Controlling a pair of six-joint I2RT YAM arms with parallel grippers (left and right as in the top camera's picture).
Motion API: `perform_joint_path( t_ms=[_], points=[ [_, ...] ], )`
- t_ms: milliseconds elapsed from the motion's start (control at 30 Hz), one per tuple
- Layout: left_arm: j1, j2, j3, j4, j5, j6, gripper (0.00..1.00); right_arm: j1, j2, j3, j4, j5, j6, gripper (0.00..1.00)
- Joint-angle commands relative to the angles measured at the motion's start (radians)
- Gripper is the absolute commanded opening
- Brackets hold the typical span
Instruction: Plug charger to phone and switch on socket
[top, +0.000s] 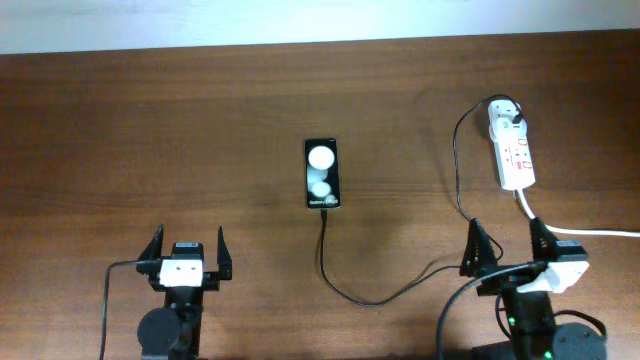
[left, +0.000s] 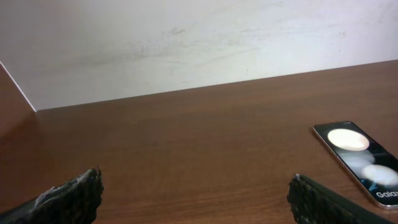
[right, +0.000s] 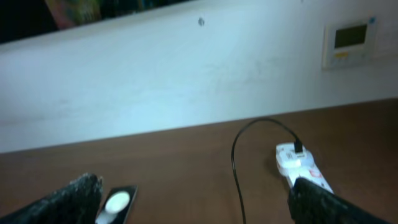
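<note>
phone (top: 322, 173): lies flat at the middle of the table (top: 150, 120), glossy face up.
charger (top: 366, 302): its thin black cable meets the phone's near edge, then loops right and up to the white adapter seated in the socket's far end.
socket (top: 516, 158): far right of the table; its switches are too small to read.
left tool (top: 188, 246): fingers apart, empty, well apart from the phone.
right tool (top: 507, 240): fingers apart, empty, near the socket.

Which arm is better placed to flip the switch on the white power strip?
Right. The right fingers, open, sit close to the socket, which shows ahead in that wrist view. The left fingers sit far off, beyond the phone.
</note>
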Motion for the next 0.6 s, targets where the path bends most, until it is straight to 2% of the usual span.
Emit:
perform_joint_path(
  t_ms=[0,433,567],
  points=[
    [0.004,-0.005,-0.006,0.001,0.003,0.013,0.99,0.009,-0.013,-0.077,0.058,-0.010,-0.012,0.99],
    [0.004,-0.005,-0.006,0.001,0.003,0.013,0.99,-0.022,-0.013,-0.255,0.206,0.003,-0.039,0.99],
    [0.004,-0.005,-0.006,0.001,0.003,0.013,0.99,-0.028,-0.013,-0.326,0.302,0.005,-0.038,0.99]
  ],
)
